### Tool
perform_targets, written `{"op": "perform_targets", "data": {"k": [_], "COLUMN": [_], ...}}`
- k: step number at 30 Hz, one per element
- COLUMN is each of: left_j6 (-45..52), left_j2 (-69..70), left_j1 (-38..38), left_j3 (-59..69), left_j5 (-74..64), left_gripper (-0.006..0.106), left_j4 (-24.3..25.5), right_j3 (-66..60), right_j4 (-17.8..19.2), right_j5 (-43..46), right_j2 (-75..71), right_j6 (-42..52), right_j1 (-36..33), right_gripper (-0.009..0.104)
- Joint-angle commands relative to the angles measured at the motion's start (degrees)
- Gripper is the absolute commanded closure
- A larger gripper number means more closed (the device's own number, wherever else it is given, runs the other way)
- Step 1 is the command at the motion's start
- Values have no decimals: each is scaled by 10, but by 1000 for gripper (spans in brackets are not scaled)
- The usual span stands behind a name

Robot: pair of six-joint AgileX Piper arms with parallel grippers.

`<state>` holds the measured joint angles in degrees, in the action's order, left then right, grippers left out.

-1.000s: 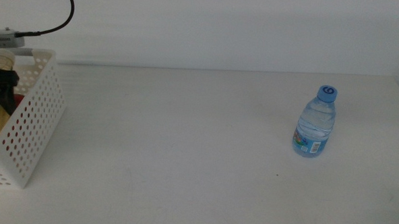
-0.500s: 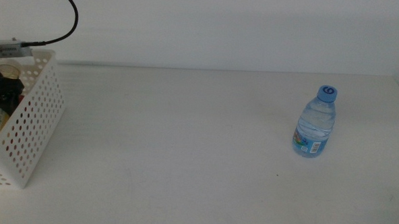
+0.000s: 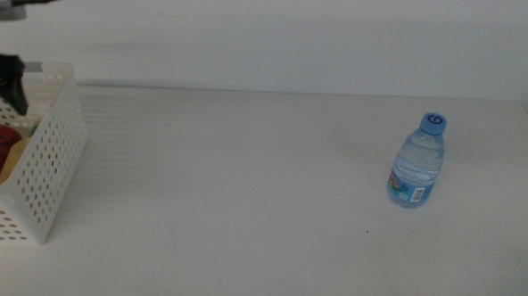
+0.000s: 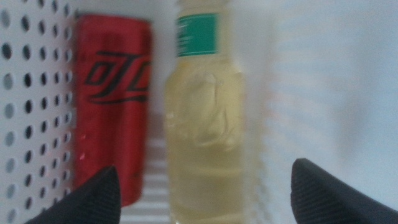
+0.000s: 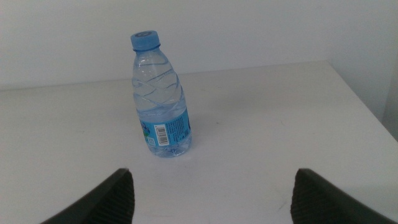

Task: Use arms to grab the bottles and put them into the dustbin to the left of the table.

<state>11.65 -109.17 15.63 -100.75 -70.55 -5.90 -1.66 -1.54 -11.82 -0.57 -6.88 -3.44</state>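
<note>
The left gripper (image 4: 202, 186) hangs above the dustbin (image 3: 39, 183) with its jaws wide apart and nothing between them. Straight below it, inside the dustbin, lie the red drink can (image 4: 112, 106) and the yellow-liquid bottle (image 4: 205, 124), side by side and, as far as the blurred wrist view lets me judge, slightly apart. The right gripper (image 5: 211, 193) waits low at the near side of the table (image 3: 245, 183), jaws also spread and empty. The water bottle (image 5: 160, 96) stands upright ahead of it, a little toward its left jaw and well apart from both. To do the next grasp well, I think this gripper should go forward level and close on the bottle's body above the label, not on the cap, because a light bottle tips easily. The tabletop is plain white and flat, and a pale wall stands behind it.
</note>
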Motion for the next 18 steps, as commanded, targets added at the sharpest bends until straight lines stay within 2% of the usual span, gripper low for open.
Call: {"op": "perform_targets", "data": {"k": [1, 7, 14, 18], "left_j6": [-8, -31, -15, -6], "left_j2": [59, 133, 263, 325], "left_j1": [-27, -104, -235, -305], "left_j3": [-19, 9, 166, 229], "left_j5": [-47, 38, 217, 261], "left_gripper": [13, 18, 23, 23], "left_j4": [-24, -29, -40, -70], "right_j3": [5, 5, 5, 5], "right_j4": [4, 4, 4, 4], "right_j5": [43, 43, 43, 43], "right_j2": [-16, -16, -16, -16], "right_j6": [7, 7, 7, 7], "right_j1": [2, 2, 2, 2], "right_gripper": [29, 29, 29, 29]}}
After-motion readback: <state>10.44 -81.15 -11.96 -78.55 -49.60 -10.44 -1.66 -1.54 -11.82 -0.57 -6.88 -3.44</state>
